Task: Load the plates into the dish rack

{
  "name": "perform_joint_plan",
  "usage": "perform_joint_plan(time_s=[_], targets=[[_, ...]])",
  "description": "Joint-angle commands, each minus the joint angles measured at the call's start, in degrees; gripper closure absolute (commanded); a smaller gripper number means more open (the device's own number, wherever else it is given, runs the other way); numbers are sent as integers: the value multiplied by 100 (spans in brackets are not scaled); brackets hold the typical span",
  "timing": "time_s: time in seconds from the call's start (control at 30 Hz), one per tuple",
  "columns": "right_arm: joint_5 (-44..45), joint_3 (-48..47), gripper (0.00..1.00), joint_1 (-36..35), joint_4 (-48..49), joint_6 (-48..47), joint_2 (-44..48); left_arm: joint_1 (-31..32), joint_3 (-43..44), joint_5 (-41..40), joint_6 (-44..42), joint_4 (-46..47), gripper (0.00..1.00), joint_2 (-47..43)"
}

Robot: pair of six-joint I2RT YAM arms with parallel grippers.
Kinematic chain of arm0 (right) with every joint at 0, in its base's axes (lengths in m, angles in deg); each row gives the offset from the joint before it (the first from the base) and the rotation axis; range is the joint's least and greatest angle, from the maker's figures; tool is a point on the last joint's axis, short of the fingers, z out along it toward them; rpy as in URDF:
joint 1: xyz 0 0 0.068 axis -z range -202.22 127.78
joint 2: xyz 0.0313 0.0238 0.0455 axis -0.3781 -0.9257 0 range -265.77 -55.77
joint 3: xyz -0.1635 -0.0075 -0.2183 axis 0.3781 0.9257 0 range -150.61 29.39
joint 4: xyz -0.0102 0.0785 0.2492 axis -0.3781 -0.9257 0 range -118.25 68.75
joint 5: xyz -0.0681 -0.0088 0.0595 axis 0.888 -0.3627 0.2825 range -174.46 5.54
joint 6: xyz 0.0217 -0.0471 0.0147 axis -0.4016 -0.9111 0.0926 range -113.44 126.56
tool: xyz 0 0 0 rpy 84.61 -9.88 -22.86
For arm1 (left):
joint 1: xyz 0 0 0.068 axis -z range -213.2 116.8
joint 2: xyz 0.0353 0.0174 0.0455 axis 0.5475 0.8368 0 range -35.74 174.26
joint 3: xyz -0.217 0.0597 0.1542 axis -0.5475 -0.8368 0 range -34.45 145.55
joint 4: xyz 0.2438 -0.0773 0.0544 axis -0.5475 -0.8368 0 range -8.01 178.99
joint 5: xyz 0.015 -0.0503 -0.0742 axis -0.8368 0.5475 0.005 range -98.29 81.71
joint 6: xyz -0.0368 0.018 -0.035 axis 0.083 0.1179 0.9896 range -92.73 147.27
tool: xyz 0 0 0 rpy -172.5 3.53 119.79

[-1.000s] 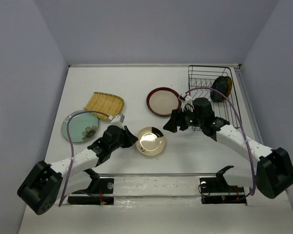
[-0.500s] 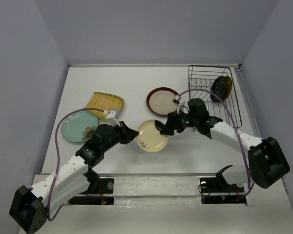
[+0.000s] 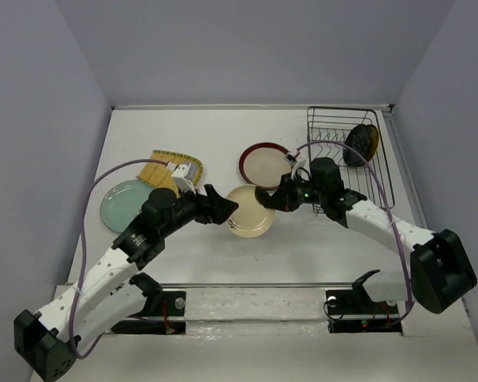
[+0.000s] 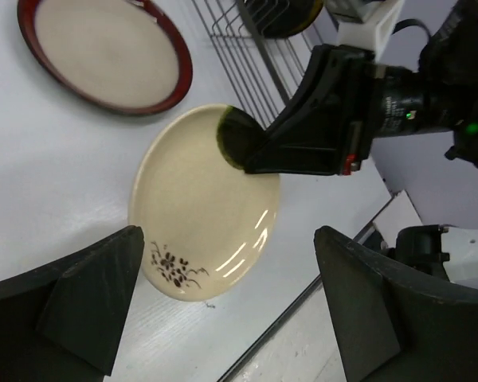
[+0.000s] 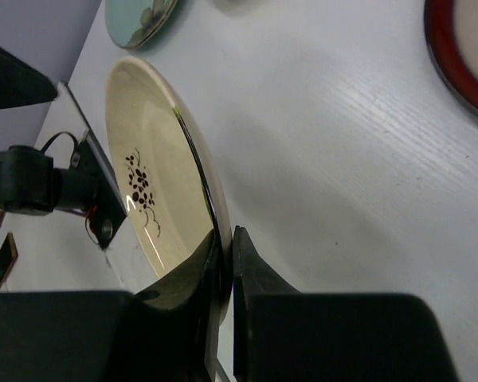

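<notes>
Right gripper (image 4: pixel 247 153) clamps the cream plate (image 3: pixel 247 216) by its rim, left gripper (image 3: pixel 225 208) gapes wide; dish rack (image 3: pixel 327 127) holds a dark plate (image 3: pixel 361 143), three wait outside.

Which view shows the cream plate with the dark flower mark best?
The left wrist view: it shows nearly the whole face of the cream plate, its flower mark, and the right gripper shut on its rim. The right wrist view shows it almost edge-on between the fingers; the top view shows it small.
</notes>
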State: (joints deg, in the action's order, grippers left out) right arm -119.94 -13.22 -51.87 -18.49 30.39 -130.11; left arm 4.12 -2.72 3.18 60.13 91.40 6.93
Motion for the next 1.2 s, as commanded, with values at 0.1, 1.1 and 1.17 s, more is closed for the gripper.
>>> perform_joint_plan(time_s=[0.1,1.1,1.17], targets=[[2350,-1345,93,572,-459,-98,306,-14,1064,-503,-1403,-751,1,-567],[8014,-4229,93,2341,-1806,-2322,-1820,-41,721,-856,-1898,-804,1,-770],[7926,-4256,93,2341,-1806,-2313,-1969,-41,730,-821,-1898,-804,1,-708]])
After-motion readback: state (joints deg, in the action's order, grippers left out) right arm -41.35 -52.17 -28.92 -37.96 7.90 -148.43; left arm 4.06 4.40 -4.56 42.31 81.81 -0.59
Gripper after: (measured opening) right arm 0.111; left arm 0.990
